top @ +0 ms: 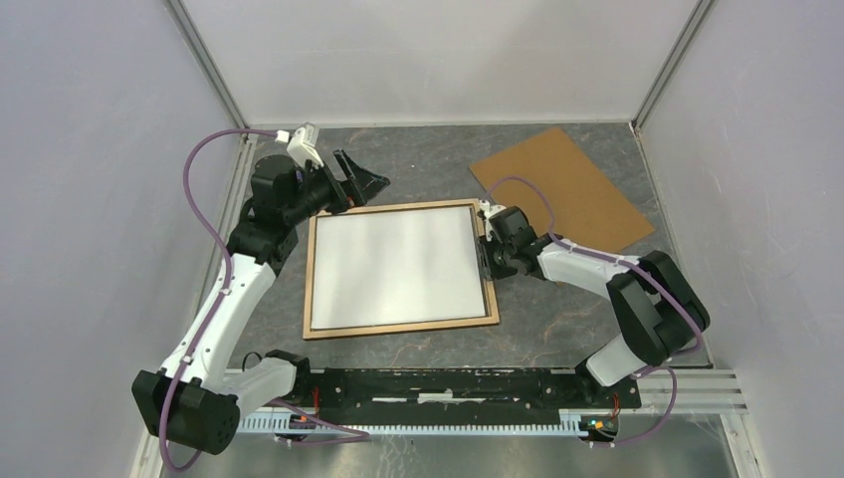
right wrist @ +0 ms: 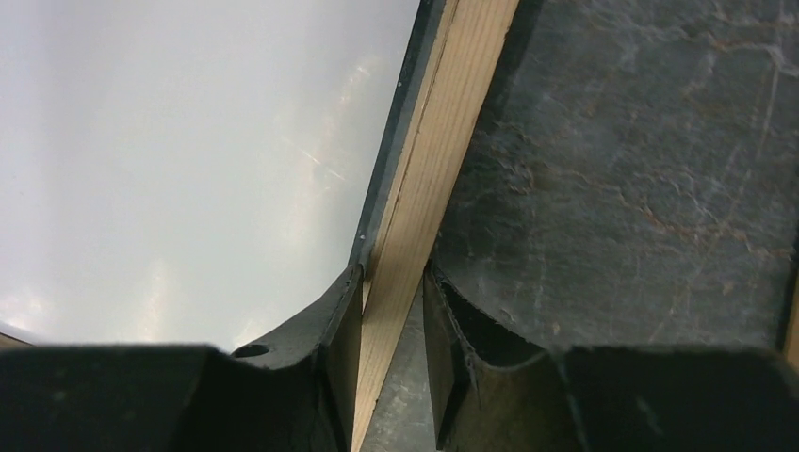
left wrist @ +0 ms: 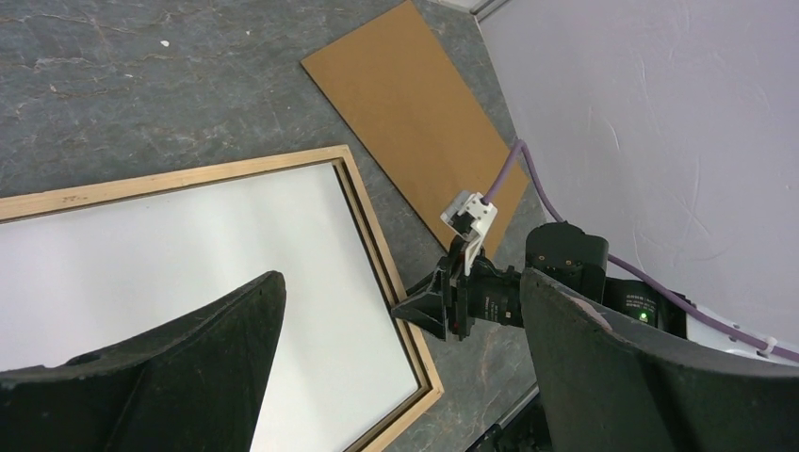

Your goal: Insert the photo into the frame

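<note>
While white photo [top: 393, 267] lies inside wood-backed frame [top: 398, 327] | right pincer [right wrist: 393, 275] grips frame | left pincer [top: 360, 179] spread wide

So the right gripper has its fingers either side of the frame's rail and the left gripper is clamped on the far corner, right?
No: the left gripper is open, holding nothing, near the far corner of the frame; the left wrist view shows it. The right gripper does straddle the rail.
</note>
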